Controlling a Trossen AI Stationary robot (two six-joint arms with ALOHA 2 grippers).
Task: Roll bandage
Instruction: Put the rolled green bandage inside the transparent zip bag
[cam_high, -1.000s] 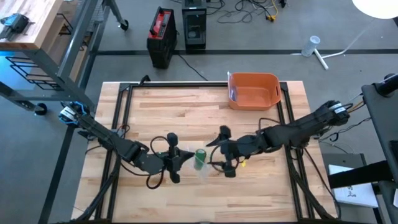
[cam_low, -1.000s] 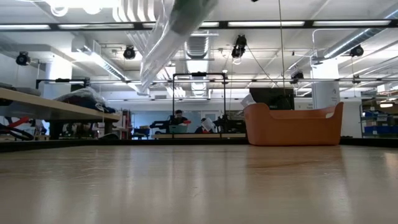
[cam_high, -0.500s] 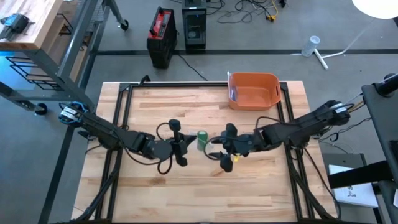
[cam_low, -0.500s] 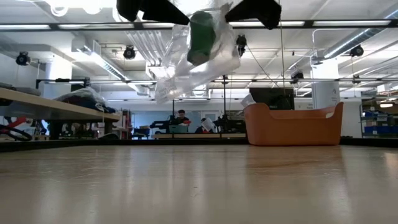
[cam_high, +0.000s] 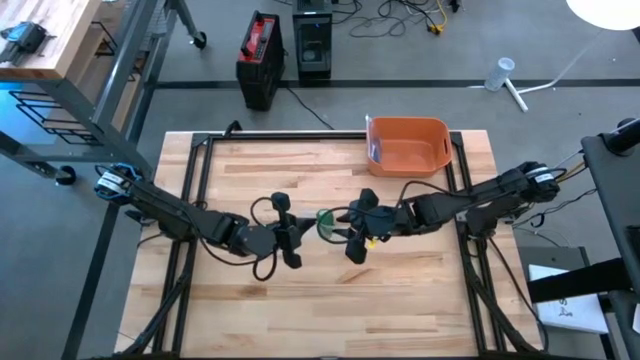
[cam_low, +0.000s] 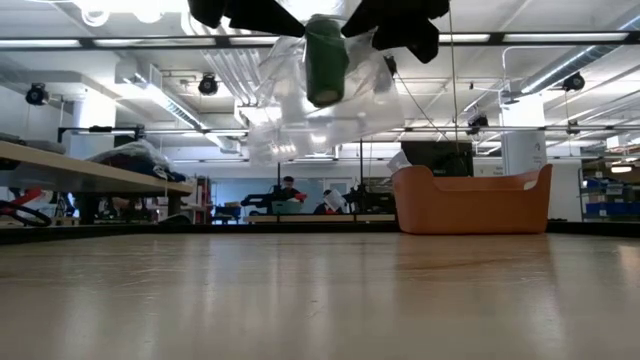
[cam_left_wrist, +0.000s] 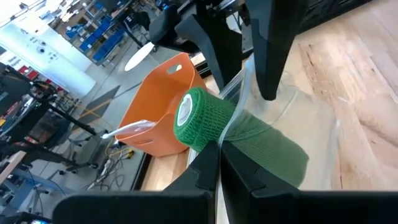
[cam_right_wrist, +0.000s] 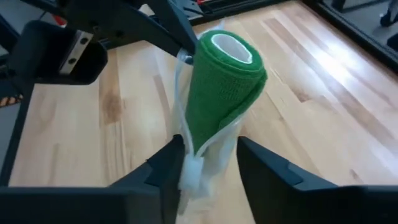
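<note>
Now the right gripper (cam_high: 345, 225) has moved in closer to the green bandage roll (cam_high: 325, 222), and its fingers have come nearer together than a moment ago. They sit on both sides of the clear plastic bag (cam_right_wrist: 198, 163) that wraps the roll. I cannot tell if they are squeezing it yet. The left gripper (cam_high: 296, 232) has shifted sideways and is now still, closed tight on the other edge of the bag. The roll hangs in the bag between the two grippers, up in the air above the middle of the wooden table (cam_high: 300, 310). An orange bin (cam_high: 408, 146) sits at the far side of the table, well apart from the grippers.
</note>
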